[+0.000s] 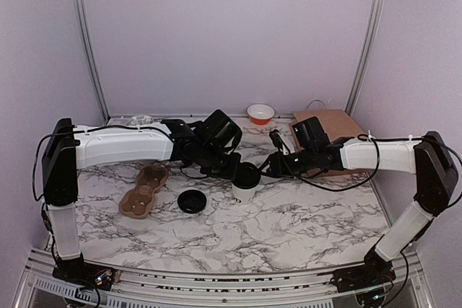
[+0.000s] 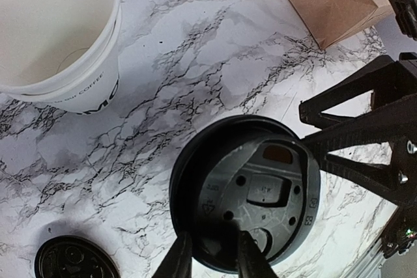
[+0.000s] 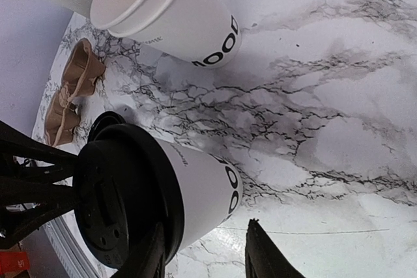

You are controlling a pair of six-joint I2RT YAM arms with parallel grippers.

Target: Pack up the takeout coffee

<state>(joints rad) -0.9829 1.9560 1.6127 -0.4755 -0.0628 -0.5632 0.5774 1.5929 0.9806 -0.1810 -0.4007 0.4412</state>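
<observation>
Coffee (image 1: 245, 187): upright at table centre, lid (image 2: 260, 187) on; carrier (image 1: 144, 191) at its 9 o'clock, bag (image 1: 330, 125) at 2 o'clock.
Left gripper (image 2: 214, 242): narrow, fingers straddling the lid's rim; we cannot tell whether they pinch it.
Right gripper (image 3: 205, 229): part shut, at the coffee's 3 o'clock, not clamped.
Risk: we fear a tug on the rim pops the lid or tips the unheld coffee.

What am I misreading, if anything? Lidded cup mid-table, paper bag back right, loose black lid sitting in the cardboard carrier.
One slip: the loose black lid is not in the cardboard carrier. It lies flat on the marble table just right of the carrier, apart from it. The top external view shows this. The rest stands: lidded cup mid-table, paper bag back right.
</observation>
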